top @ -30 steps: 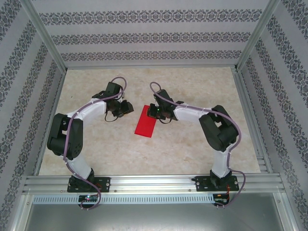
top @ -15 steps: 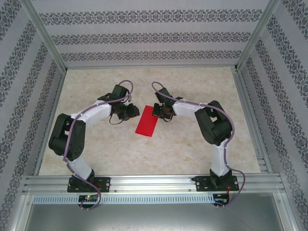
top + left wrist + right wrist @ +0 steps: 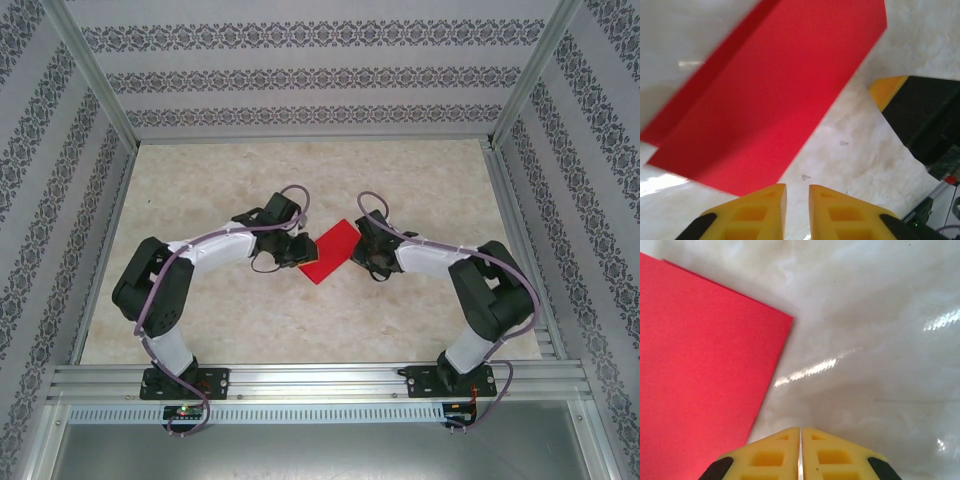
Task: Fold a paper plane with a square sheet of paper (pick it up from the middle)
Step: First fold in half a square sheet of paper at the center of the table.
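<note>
On a glossy marbled table (image 3: pixel 200 330) enclosed by patterned walls (image 3: pixel 320 70), red paper (image 3: pixel 333 250) lies between left gripper (image 3: pixel 797 187), slightly apart, and right gripper (image 3: pixel 800 431), pressed together.

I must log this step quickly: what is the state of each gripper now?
Left gripper: slightly open, narrow gap, holding nothing.
Right gripper: closed, holding nothing; the red paper lies beside it.

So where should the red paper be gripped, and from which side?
The paper lies flat and thin on the table, so nothing stands up to pinch from above. Probably the best hold is the corner just ahead of the left gripper, approached low from that side, so that one finger can slip under the edge.
</note>
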Robot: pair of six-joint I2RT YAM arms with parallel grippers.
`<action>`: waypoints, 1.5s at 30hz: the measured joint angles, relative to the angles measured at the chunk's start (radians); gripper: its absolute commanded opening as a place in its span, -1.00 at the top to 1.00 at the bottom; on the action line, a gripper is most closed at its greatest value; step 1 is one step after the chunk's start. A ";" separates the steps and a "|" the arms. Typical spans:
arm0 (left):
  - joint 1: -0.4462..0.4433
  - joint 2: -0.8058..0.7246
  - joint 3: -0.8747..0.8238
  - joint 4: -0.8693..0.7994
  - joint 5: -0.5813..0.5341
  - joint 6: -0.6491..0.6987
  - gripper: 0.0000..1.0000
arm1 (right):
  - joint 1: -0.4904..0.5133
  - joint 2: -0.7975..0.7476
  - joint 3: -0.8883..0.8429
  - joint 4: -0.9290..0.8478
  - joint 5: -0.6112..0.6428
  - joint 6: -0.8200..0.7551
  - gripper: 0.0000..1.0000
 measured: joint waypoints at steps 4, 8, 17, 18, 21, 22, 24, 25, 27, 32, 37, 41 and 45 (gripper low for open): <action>-0.040 0.046 0.000 0.037 0.009 -0.025 0.81 | 0.000 -0.070 -0.021 0.105 -0.070 -0.023 0.89; -0.049 0.072 0.000 0.059 0.010 -0.040 0.88 | 0.000 -0.080 -0.022 0.190 -0.145 -0.054 0.95; -0.051 0.111 0.000 0.063 -0.011 -0.044 0.95 | 0.000 0.039 -0.022 0.275 -0.324 -0.097 1.00; -0.051 0.114 0.001 0.063 -0.012 -0.044 0.96 | 0.000 0.054 -0.020 0.275 -0.336 -0.101 1.00; -0.052 0.124 0.001 0.063 -0.013 -0.044 0.98 | 0.000 0.093 -0.014 0.275 -0.370 -0.108 1.00; -0.052 0.126 0.001 0.063 -0.014 -0.044 0.98 | 0.000 0.101 -0.013 0.277 -0.378 -0.110 1.00; -0.053 0.130 0.003 0.063 -0.016 -0.044 0.99 | 0.000 0.109 -0.013 0.278 -0.388 -0.111 1.00; -0.054 0.132 0.004 0.063 -0.017 -0.044 0.99 | 0.000 0.112 -0.013 0.280 -0.392 -0.111 1.00; -0.056 0.134 0.008 0.063 -0.019 -0.044 1.00 | 0.000 0.116 -0.013 0.283 -0.399 -0.114 1.00; -0.058 0.137 0.024 0.063 -0.020 -0.044 1.00 | 0.000 0.143 -0.013 0.293 -0.403 -0.118 1.00; -0.058 0.156 0.036 0.071 -0.019 -0.044 1.00 | -0.006 0.159 -0.013 0.313 -0.420 -0.118 1.00; -0.058 0.178 0.036 0.074 -0.019 -0.044 1.00 | -0.006 0.162 -0.013 0.320 -0.425 -0.118 1.00; -0.058 0.180 0.037 0.073 -0.024 -0.043 1.00 | -0.013 0.162 -0.013 0.323 -0.432 -0.118 1.00</action>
